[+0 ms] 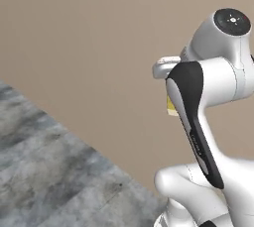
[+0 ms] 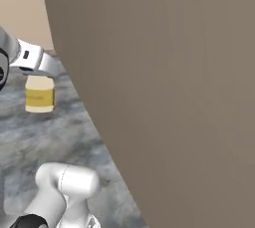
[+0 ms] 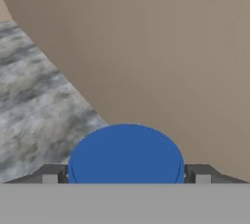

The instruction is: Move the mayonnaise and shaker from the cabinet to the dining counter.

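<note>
We read this as the set-down of the mayonnaise; jar stands upright on the grey-veined counter, near a tan wall; gripper sits straight above the blue lid, fingers closed on either side, still gripping it; next we would release and lift clear, then return to the cabinet for the shaker.
</note>
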